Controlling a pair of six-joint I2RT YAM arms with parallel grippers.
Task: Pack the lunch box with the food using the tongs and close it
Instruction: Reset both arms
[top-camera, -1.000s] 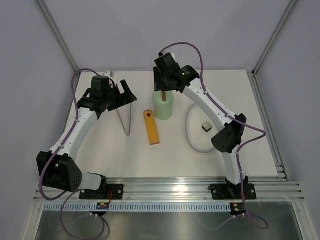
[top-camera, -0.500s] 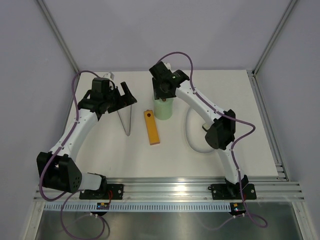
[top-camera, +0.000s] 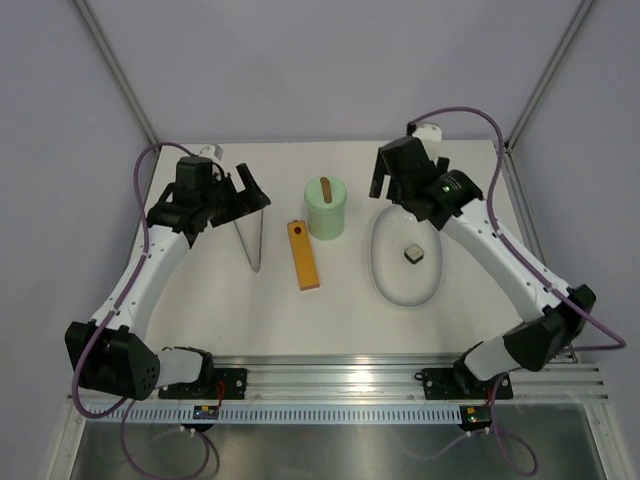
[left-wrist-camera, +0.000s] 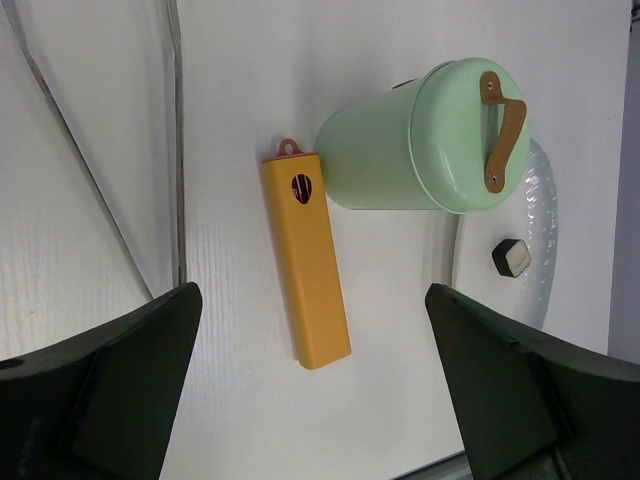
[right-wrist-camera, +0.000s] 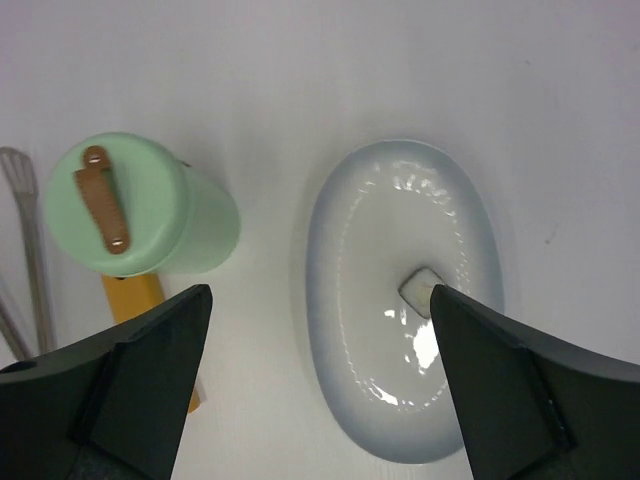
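The mint-green lunch box (top-camera: 326, 210) stands at mid-table with its lid (top-camera: 326, 190) on, brown handle up. The grey tongs (top-camera: 254, 240) lie flat on the table to its left, below my open, empty left gripper (top-camera: 252, 190). One dark-and-white food cube (top-camera: 412, 254) sits on the white oval plate (top-camera: 390, 285). My right gripper (top-camera: 392, 184) hangs open and empty over the plate's far end, to the right of the lunch box. The left wrist view shows lunch box (left-wrist-camera: 400, 150), tongs (left-wrist-camera: 176, 150) and cube (left-wrist-camera: 511, 257). The right wrist view shows lunch box (right-wrist-camera: 150, 210), cube (right-wrist-camera: 421, 287) and plate (right-wrist-camera: 360, 330).
A long orange rectangular block (top-camera: 303, 256) lies between the tongs and the lunch box, also visible as the orange block (left-wrist-camera: 306, 270) in the left wrist view. Grey walls and metal frame posts bound the table at the back and sides; a rail runs along the near edge.
My right gripper has opened, let go of the lid's handle and swung right from the lunch box to over the plate. The lid stays on. The left arm has barely shifted.
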